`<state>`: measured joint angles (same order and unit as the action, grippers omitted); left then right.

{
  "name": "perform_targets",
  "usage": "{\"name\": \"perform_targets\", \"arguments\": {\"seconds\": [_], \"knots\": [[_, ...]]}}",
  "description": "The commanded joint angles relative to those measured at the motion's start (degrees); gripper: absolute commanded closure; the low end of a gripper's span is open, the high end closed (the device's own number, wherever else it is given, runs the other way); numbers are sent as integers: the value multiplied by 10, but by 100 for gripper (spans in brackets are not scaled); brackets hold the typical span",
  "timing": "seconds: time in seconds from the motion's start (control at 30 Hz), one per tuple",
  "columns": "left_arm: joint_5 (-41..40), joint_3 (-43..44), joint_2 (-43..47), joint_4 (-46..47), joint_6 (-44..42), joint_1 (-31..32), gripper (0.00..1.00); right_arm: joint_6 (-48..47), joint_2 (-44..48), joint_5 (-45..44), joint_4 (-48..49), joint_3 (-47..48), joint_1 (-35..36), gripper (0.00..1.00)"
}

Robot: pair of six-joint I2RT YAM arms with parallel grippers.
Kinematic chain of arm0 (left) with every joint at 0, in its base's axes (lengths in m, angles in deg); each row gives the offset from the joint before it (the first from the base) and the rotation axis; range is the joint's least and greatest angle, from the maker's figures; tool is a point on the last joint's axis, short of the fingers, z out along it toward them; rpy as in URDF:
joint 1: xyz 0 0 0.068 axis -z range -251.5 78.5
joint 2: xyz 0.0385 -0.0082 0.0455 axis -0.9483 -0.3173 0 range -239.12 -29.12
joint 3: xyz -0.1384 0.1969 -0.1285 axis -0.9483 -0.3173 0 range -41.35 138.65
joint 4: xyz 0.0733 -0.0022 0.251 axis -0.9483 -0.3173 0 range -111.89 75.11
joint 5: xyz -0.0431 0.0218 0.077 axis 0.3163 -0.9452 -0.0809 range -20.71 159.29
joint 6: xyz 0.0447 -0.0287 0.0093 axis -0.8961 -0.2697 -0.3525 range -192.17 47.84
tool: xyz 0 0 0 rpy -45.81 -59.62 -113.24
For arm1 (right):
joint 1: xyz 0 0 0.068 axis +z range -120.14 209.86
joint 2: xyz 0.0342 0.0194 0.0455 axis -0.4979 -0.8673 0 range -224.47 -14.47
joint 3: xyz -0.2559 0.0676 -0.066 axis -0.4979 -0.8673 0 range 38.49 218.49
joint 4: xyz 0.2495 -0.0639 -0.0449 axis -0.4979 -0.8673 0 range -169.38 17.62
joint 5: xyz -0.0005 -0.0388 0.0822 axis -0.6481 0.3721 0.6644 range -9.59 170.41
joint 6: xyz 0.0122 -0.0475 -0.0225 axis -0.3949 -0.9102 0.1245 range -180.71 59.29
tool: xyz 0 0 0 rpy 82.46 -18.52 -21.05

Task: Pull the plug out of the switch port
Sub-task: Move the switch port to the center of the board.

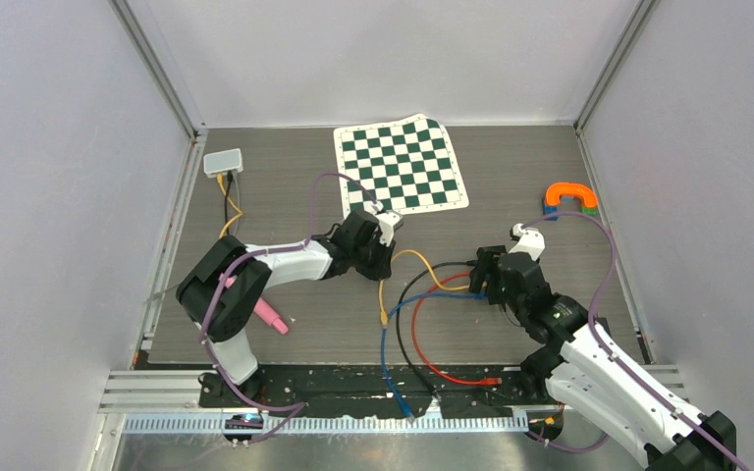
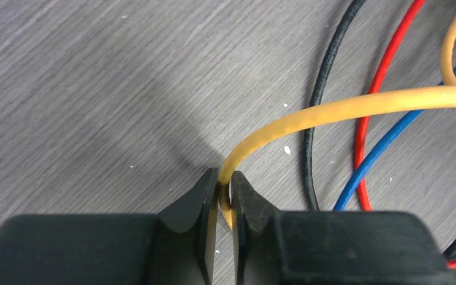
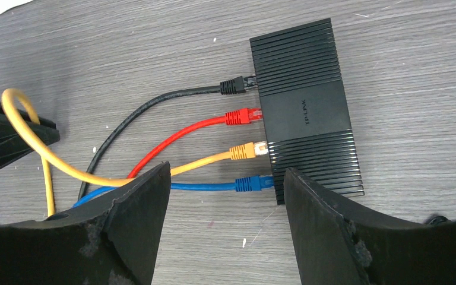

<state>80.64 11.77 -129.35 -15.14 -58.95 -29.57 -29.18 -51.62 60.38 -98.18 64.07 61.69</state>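
Note:
A black switch (image 3: 306,107) lies on the table with black (image 3: 233,86), red (image 3: 242,116), yellow (image 3: 246,151) and blue (image 3: 250,183) plugs in its ports. My right gripper (image 3: 225,172) hovers open over the blue plug and the switch's near corner, holding nothing. In the top view it (image 1: 493,278) covers most of the switch. My left gripper (image 2: 224,178) is shut on the yellow cable (image 2: 332,110), well away from its plug. From above, that gripper (image 1: 377,257) sits left of the cable loops, and the yellow cable's loose end (image 1: 383,316) hangs below it.
A chessboard mat (image 1: 400,165) lies at the back, a small white box (image 1: 223,162) with its own cables at the back left. A pink object (image 1: 267,314) rests beside the left arm. An orange arch toy (image 1: 571,196) sits at the right. Red (image 1: 491,378) and blue (image 1: 403,404) cable ends trail forward.

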Motion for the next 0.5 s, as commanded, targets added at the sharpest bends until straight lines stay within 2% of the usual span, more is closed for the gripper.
{"name": "perform_targets", "arguments": {"seconds": [0.0, 0.1, 0.27, 0.47], "knots": [[49, -9, 34, 12, 13, -3, 90, 17, -3, -27, 8, 5, -4, 24], [80, -11, 53, 4, 23, -2, 97, 30, -2, -45, 8, 1, -6, 23], [133, -21, 85, -37, 53, 0, 98, 65, -7, -94, 3, -15, -16, 20], [171, -52, 96, -53, 104, 33, 90, 97, -37, -90, 4, -25, -85, 15]]}}
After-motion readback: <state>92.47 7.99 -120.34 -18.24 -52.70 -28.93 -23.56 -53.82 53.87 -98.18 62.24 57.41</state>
